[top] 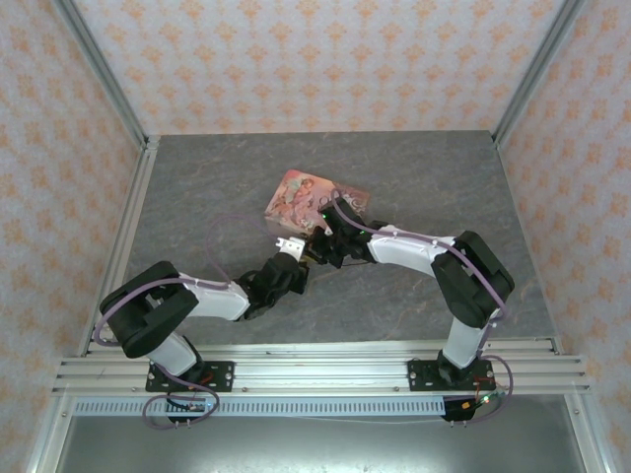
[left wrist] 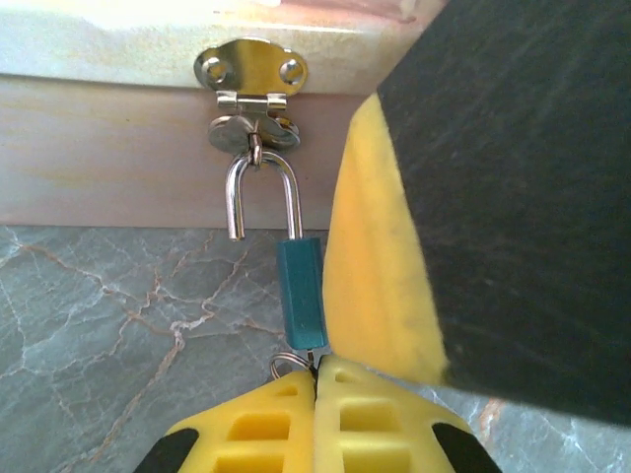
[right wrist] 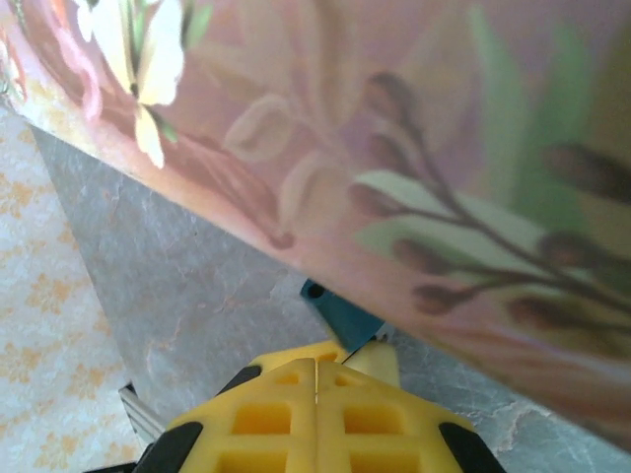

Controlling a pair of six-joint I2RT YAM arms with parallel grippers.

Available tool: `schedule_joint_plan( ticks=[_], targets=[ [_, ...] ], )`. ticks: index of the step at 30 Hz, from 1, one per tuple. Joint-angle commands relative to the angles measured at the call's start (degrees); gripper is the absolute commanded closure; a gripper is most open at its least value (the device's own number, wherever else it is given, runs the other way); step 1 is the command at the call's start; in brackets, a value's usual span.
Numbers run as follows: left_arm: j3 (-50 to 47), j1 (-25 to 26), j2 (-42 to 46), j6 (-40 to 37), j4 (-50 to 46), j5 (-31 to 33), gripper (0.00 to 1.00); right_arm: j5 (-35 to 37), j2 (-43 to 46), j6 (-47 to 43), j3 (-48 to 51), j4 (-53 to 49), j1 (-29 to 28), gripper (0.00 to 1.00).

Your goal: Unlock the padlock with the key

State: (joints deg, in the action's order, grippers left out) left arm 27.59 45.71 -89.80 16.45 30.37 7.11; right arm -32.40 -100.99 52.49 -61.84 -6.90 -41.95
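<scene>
Bench (top: 197,197): grey marbled top, patterned walls (top: 315,59) on three sides. The tin (top: 314,200) lies flat mid-bench, lid up and turned at an angle. Both arms reach in to its near edge, their heads close together there.

Padlock (left wrist: 301,293): hangs at the tin's front wall from the hasp (left wrist: 251,69).
- The shackle (left wrist: 262,192) passes through the hasp's staple.
- One leg runs into the teal body. The other ends free in the air beside it, so the shackle stands open.
- The body hangs off to one side, its lower end down at the left tips.

Left gripper (left wrist: 315,367): jaws pressed fully together, tips right under the padlock's lower end.
- A thin wire loop (left wrist: 285,363) shows between tips and padlock.
- Cannot tell what the loop belongs to, or whether anything is pinched.

Right gripper (right wrist: 315,363): jaws closed flat, nothing seen between them. The tips sit just below the padlock's corner; touching or a hair apart, cannot tell.

In the way:
- Left wrist view: one yellow right finger (left wrist: 380,286) stands just beside the padlock's right side. The dark housing behind it blocks the tin wall on that side.
- Right wrist view: the tin's lid edge covers most of the padlock, leaving one teal corner with a small hole.
- Top view: the two heads crowd over the tin's near edge.
</scene>
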Motion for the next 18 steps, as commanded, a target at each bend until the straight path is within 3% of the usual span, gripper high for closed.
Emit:
schedule_joint_plan(
  ticks=[1, 12, 18],
  targets=[
    [-0.7, 1.9, -0.8, -1.2, -0.2, -3.1, 0.99, -2.6, -0.2, -2.4, -1.6, 0.0, -1.5, 1.0],
    [-7.1, -3.2, -0.3, 5.7, 10.2, -7.0, 1.0, 3.2, 3.9, -6.9, -0.3, -4.6, -1.5, 1.0],
    [-7.6, -6.0, -0.3, 6.8, 12.1, -11.1, 1.0, 12.5, 10.4, -8.7, -0.1, -9.2, -1.5, 0.78]
  ],
)
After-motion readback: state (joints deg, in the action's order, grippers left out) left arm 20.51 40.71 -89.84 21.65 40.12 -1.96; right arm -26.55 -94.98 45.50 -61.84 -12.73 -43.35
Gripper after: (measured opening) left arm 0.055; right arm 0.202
